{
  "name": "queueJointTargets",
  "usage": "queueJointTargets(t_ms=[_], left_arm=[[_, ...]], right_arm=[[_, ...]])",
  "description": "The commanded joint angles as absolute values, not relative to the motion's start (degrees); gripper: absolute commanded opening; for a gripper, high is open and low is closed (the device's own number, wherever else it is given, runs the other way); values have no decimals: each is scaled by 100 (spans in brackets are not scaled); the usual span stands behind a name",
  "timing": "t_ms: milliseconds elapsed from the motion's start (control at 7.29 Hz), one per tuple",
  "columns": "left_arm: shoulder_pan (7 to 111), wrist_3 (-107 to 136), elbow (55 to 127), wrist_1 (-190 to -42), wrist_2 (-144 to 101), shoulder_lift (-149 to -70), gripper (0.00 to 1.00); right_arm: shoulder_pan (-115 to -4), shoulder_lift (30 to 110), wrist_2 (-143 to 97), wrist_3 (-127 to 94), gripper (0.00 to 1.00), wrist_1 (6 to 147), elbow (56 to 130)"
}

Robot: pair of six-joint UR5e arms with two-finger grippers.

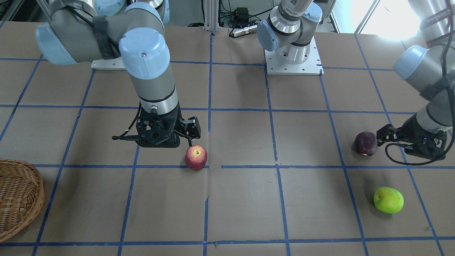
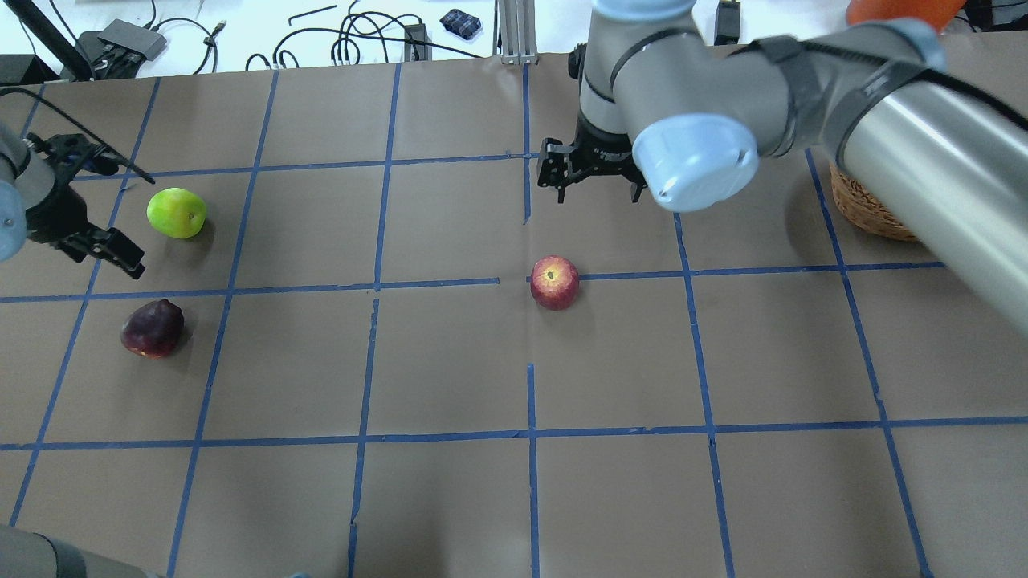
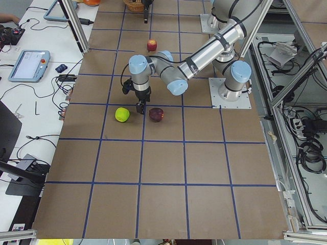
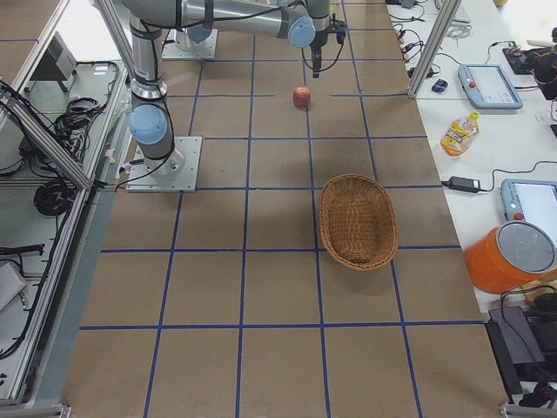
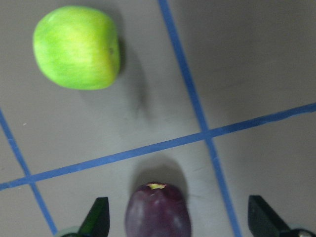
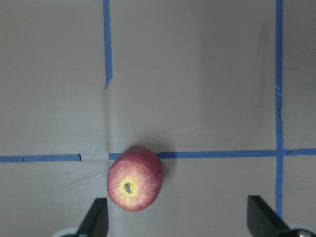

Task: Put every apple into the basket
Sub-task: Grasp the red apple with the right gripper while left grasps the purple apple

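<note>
My left jaws stand wide open and empty. The dark maroon round apple (image 5: 158,212) lies on the brown worktop (image 1: 241,199) between them, nearer one side, and the lime green round apple (image 5: 76,47) lies well beyond. My right jaws, equally open and empty, have the red yellow-streaked round apple (image 6: 135,179) close to one side. I judge the apples firm, smooth and ready to roll, so I would grip across the widest middle. I count three apples and one light brown woven wicker basket (image 4: 357,222), far from both jaws.
</note>
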State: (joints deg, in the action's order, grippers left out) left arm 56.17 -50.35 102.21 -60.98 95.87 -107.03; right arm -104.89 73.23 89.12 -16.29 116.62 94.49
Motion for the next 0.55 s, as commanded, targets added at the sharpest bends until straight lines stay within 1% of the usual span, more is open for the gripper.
queueJointTargets(t_ms=[0,137,412], left_arm=[[5326,-5204,10484,-6134,9501,-10941,100],[5352,-5134,10564,-6143,9492,-10986,100],[5397,-4923,10538,-6625,9274,-11030,100]], right_arm=[[-10704,7059,8859,-2124,100,12452,10133],[-10870,6797,8938,-2153,100,12915,10142],[-11091,6444,9095,-2119,100,13323,10142]])
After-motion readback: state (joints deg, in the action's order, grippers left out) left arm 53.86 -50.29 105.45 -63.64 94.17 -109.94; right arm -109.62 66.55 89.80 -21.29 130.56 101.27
